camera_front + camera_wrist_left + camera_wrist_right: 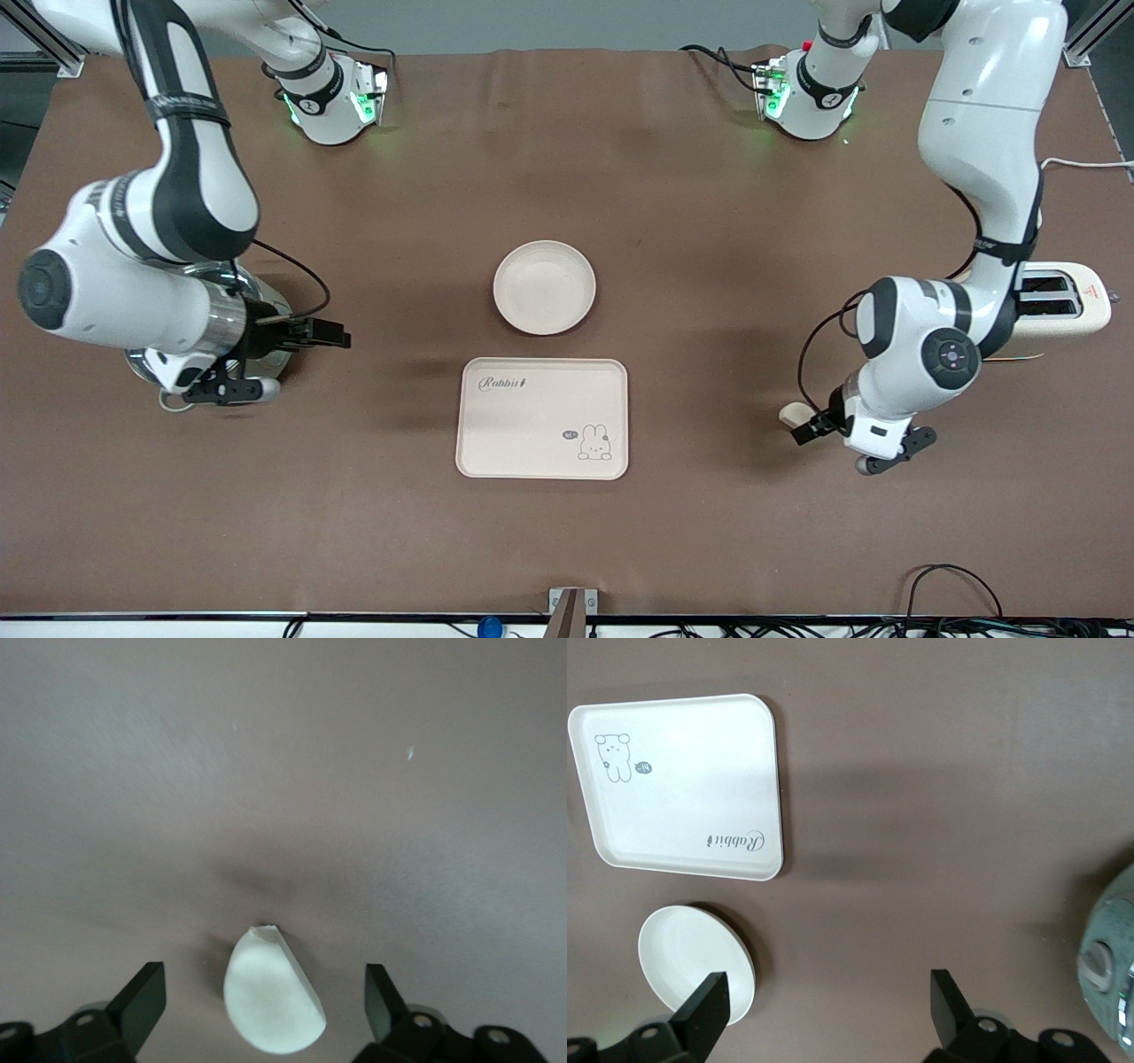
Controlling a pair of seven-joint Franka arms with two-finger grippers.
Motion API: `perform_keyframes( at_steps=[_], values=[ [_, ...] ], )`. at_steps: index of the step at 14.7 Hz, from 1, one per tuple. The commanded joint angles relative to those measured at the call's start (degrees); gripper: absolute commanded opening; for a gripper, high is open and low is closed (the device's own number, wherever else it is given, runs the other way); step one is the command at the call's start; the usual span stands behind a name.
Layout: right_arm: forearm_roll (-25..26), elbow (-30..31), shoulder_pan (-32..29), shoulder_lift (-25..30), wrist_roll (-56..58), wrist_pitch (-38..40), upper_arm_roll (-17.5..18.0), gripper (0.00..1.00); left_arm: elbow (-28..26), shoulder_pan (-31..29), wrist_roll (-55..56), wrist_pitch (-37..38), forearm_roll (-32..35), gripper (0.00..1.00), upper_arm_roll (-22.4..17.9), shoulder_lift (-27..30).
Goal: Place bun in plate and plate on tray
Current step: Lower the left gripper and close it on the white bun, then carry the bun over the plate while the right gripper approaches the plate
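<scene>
One tray (542, 418) lies near the table's middle, and one plate (544, 287) sits just farther from the front camera. One bun (271, 996) lies toward the left arm's end, between the open fingers of the left gripper (266, 1001). The right gripper (829, 1010) waits, open.

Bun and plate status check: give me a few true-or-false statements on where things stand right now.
1. The bun lies on the table between the open left gripper's fingers. True.
2. The plate sits on the tray. False: it is on the table, farther from the front camera than the tray.
3. The plate holds nothing. True.
4. The right gripper grips the plate. False: it is open, up over the table.
</scene>
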State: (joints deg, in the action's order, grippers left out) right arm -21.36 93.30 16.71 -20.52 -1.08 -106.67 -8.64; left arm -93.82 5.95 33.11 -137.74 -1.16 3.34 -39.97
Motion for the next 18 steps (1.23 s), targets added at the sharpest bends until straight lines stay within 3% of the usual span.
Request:
perform_keyframes(
  at_steps=[1,3,5,8,13,18],
  values=[
    [-2.27,5.3,0.86,1.44,-0.59,-2.23,-0.33,1.0,0.74,0.29,1.34,-0.34,1.16,0.89,0.09,-1.33],
    [-3.25,9.42,1.13,2.58,-0.59,-3.27,-0.33,1.0,0.39,0.29,1.25,-0.34,1.25,0.83,0.09,-2.04],
    [-3.42,15.13,2.79,6.0,-0.67,-7.04,-0.33,1.0,-1.01,0.29,1.07,-0.07,1.25,0.66,0.09,-1.95],
    [-4.48,19.64,4.03,7.95,-0.59,-10.13,-0.33,1.0,-1.45,0.98,1.6,0.63,1.16,0.5,0.09,-1.78],
    [-4.57,20.25,5.08,7.42,-0.59,-12.51,-0.33,1.0,-1.28,7.38,11.15,12.47,1.16,0.47,0.27,3.84],
    [-5.18,24.46,6.31,9.44,-0.68,-12.86,-0.33,1.0,-0.49,23.63,28.9,17.77,1.07,0.47,0.27,6.49]
  ],
)
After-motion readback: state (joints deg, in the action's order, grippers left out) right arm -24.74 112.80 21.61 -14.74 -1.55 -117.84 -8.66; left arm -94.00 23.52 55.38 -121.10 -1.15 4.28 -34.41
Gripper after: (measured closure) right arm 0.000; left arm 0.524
